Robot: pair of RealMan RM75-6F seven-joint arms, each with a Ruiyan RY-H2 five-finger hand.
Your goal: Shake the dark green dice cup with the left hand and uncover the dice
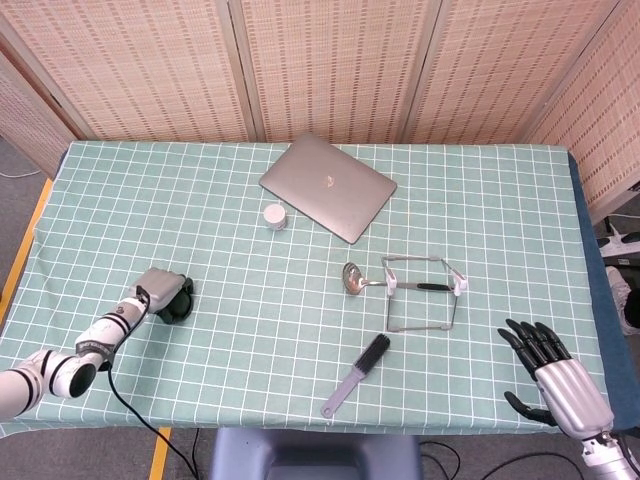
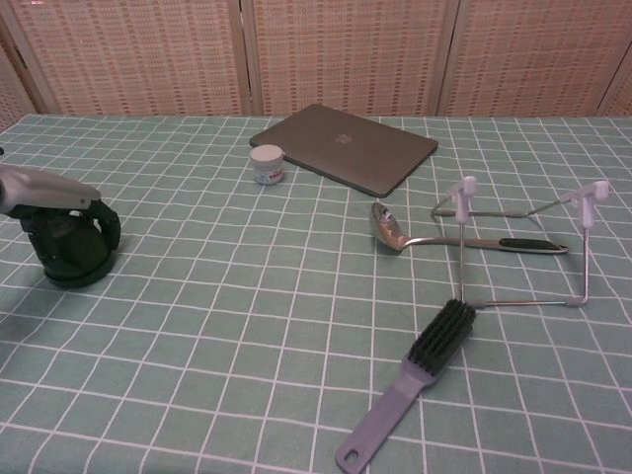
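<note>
The dark green dice cup (image 2: 69, 252) stands mouth-down on the checked cloth at the left side of the table. My left hand (image 1: 157, 290) lies over its top, dark fingers (image 2: 106, 225) wrapped down around its side, gripping it. In the head view the cup (image 1: 181, 301) peeks out to the right of that hand. No dice are visible; the cup covers whatever is beneath it. My right hand (image 1: 555, 375) hovers at the table's front right corner, fingers spread and holding nothing.
A closed grey laptop (image 1: 328, 186) lies at the back centre, a small white jar (image 1: 275, 215) just in front of it. A metal ladle (image 2: 395, 233) and a wire rack (image 2: 523, 247) sit right of centre. A grey brush (image 2: 410, 390) lies near the front edge.
</note>
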